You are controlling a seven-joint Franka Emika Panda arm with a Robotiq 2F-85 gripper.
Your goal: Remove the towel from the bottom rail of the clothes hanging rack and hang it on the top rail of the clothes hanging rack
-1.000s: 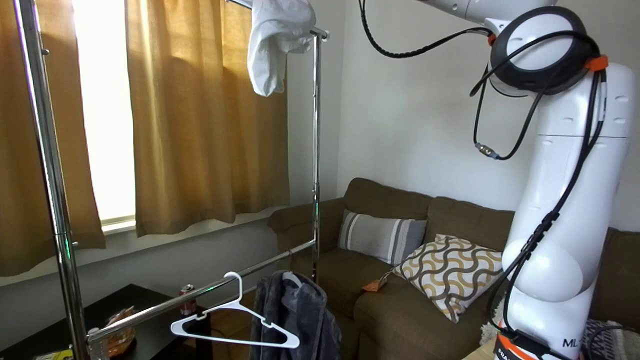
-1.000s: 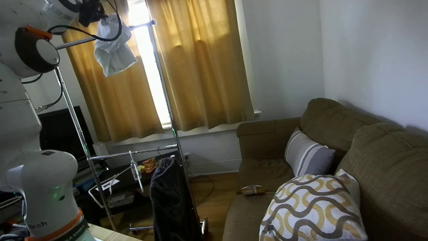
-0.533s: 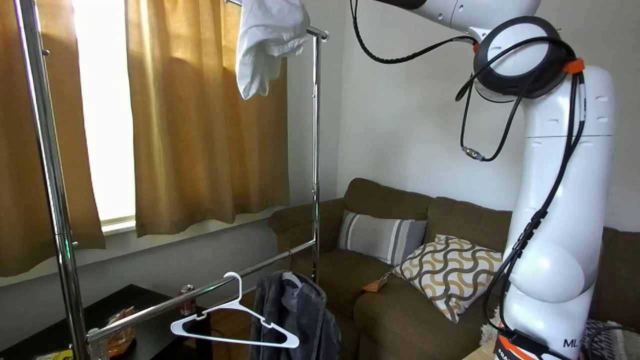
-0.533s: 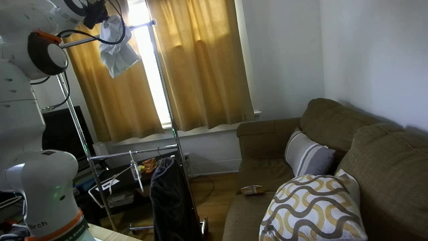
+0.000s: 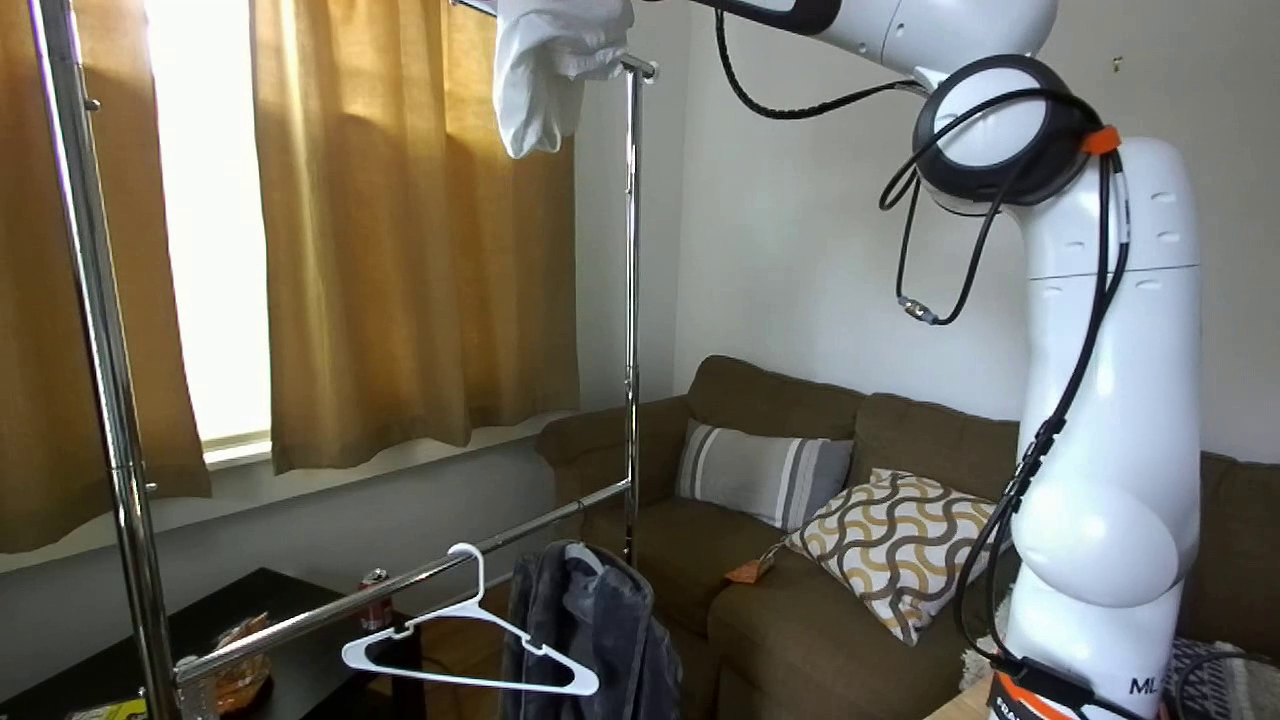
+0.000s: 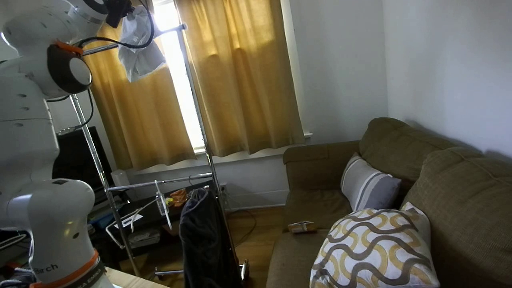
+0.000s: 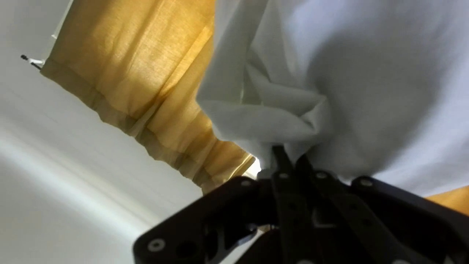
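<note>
Wrist view: pincer (image 7: 292, 157) is closed on the white towel (image 7: 370, 84). Fingers (image 7: 283, 172) nearly together, narrow gap at most, fabric bunched right at the tips. How much cloth sits between the pads is hidden. Rest of the towel spreads out past the tips, creased and folded. Yellow curtain (image 7: 143, 91) behind.

In an exterior view: towel is up at the top rail (image 5: 640, 67) of the rack (image 5: 632, 250), its upper part and the pincer cut off. It covers a stretch of that rail; can't tell if they touch. On the bottom rail (image 5: 320, 612), a white hanger (image 5: 472, 607) is hooked, grey robe (image 5: 600, 630) hanging just beside it. Dark counter (image 5: 270, 592) is behind: can (image 5: 375, 605) by the edge running forward from the back corner, orange bag (image 5: 243, 670) farther from that corner. Towel is well above the counter.

In an exterior view: arm (image 6: 24, 100) reaches up, black pincer at the very top, towel hanging below it. Finger gap too small to read here. Towel overlaps the top rail, lower corner pointing down, well apart from the bottom rail. On the counter, white paper (image 6: 130, 221) lies near the front edge.
</note>
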